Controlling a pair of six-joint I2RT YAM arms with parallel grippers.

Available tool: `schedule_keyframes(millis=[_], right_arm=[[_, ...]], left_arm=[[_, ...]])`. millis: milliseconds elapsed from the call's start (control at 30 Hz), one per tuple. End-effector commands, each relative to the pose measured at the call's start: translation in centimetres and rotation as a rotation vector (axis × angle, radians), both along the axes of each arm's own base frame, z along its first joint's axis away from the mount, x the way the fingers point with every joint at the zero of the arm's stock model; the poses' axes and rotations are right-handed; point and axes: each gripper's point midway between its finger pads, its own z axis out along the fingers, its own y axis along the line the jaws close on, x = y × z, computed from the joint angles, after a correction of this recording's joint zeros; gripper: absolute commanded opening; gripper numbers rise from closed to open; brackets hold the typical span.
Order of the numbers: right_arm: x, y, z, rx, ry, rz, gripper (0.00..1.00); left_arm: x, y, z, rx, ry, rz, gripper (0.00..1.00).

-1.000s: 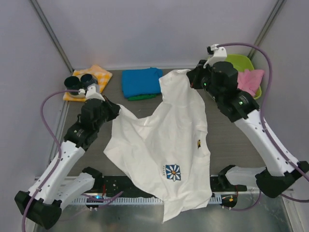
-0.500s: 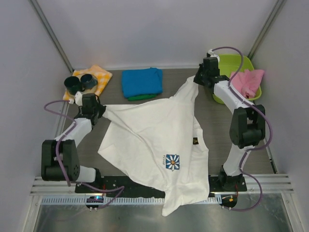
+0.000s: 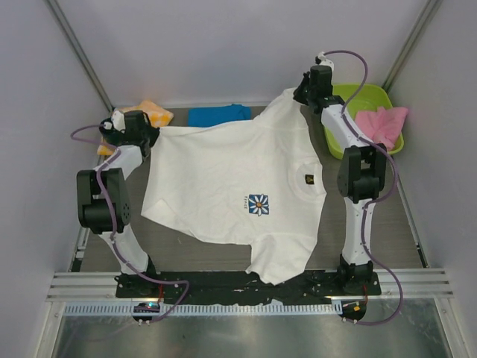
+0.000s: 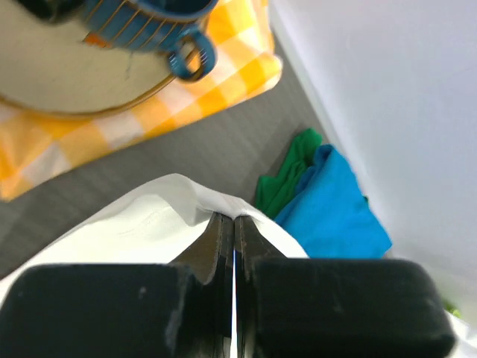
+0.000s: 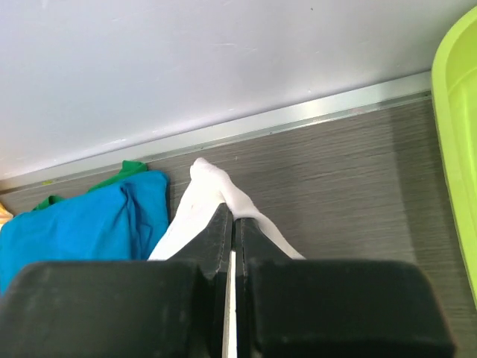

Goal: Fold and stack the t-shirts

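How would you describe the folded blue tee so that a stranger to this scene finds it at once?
Look along the far edge of the table. Between the checked cloth on the left and the lime tub on the right lies the blue tee, partly hidden by the white shirt. It alone is turquoise, with a green tee peeking out beside it.

text | white t-shirt [image 3: 223, 171] — tiny lettering [image 3: 245, 200] beside daisy [image 3: 258, 204], unreadable
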Motion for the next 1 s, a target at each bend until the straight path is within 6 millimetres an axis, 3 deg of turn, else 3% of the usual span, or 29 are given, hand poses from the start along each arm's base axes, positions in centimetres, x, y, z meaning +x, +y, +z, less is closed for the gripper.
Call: schedule_keyframes(millis=[0,100,167,200,267,300,333,367,400,433,467,500,533,567,600,633,667,700,733,767,800,833,867,900,933,967], right_arm=[[2.7,-0.1,2.5,0.014,-0.1,-0.003,0.01],[3.4,0.2,2.2,0.019,-0.107,0.011,0.01],[4.0,0.4,0.9,0.02,-0.094,0.015,0.01],[4.2,0.5,1.1,0.023,-0.105,0.018,0.14],[4.6,0.4,0.6,0.021,-0.102,0.012,0.58],[4.6,0.4,0.8,0.018,-0.108,0.009,0.95],[4.6,0.1,1.0,0.011,-0.112,-0.003,0.95],[4.0,-0.1,1.6,0.002,-0.118,-0.008,0.95],[3.8,-0.1,2.7,0.003,-0.158,-0.011,0.96],[3.3,-0.2,3.6,0.001,-0.184,-0.018,0.96],[1.2,-0.5,5.1,-0.009,-0.195,-0.026,0.96],[0.7,-0.6,7.1,-0.002,-0.259,-0.028,0.96],[-0.7,-0.2,8.5,-0.002,-0.277,-0.027,0.96],[-2.1,-0.4,7.0,-0.019,-0.236,-0.047,0.97],[-4.6,-0.2,10.5,-0.014,-0.278,-0.042,0.97],[-6.3,1.1,10.4,-0.017,-0.26,-0.017,0.97],[-8.2,1.7,8.0,-0.036,-0.194,-0.012,0.97],[-11.2,2.2,9.5,-0.043,-0.183,0.012,0.97],[-13.5,4.7,8.5,-0.055,-0.145,0.07,0.98],[-15.7,5.0,6.0,-0.078,-0.074,0.082,0.98],[-18.5,5.3,6.4,-0.081,-0.052,0.11,0.98],[-20.4,5.9,5.7,-0.087,-0.024,0.131,0.98],[-23.1,6.8,2.9,-0.105,0.045,0.167,0.98],[-25.1,6.9,1.7,-0.111,0.09,0.182,0.98],[-27.1,6.6,3.1,-0.055,0.072,0.179,0.98],[-29.3,7.0,0.5,-0.058,0.13,0.211,0.98]], left_arm=[[3.3,1.2,2.8,0.016,-0.079,0.017,0.0],[4.5,1.4,2.9,0.018,-0.084,0.016,0.0],[5.2,1.6,2.5,0.019,-0.07,0.02,0.01],[5.7,1.5,2.8,0.02,-0.076,0.02,0.23],[5.9,2.1,2.1,0.026,-0.051,0.038,0.7],[6.1,2.3,2.4,0.028,-0.054,0.045,0.99],[6.1,2.4,2.6,0.03,-0.054,0.046,1.0],[5.9,2.5,4.0,0.032,-0.08,0.049,1.0],[5.1,2.5,4.0,0.034,-0.08,0.053,1.0],[4.8,2.6,5.3,0.037,-0.121,0.061,1.0],[3.6,2.6,9.1,0.047,-0.198,0.074,1.0],[2.3,2.5,8.6,0.046,-0.194,0.075,1.0],[1.3,2.3,9.8,0.043,-0.208,0.075,1.0],[0.3,1.7,10.5,0.039,-0.205,0.072,1.0],[-1.6,1.2,12.3,0.039,-0.225,0.065,1.0],[-3.3,-0.2,11.5,0.043,-0.163,0.036,1.0],[-4.7,-0.4,11.3,0.062,-0.136,0.043,1.0],[-7.3,-0.7,11.7,0.075,-0.132,0.044,1.0],[-9.1,-2.7,10.4,0.098,-0.08,-0.008,1.0],[-10.6,-3.0,10.0,0.11,-0.059,-0.015,1.0],[-12.5,-3.4,7.8,0.122,0.001,-0.028,1.0],[-14.6,-4.4,7.7,0.133,0.022,-0.068,1.0],[-16.0,-4.6,6.7,0.163,0.061,-0.092,1.0],[-17.7,-4.3,4.6,0.189,0.123,-0.094,1.0],[-19.6,-4.3,3.9,0.2,0.158,-0.109,1.0],[-20.7,-4.0,2.8,0.208,0.186,-0.111,1.0]])
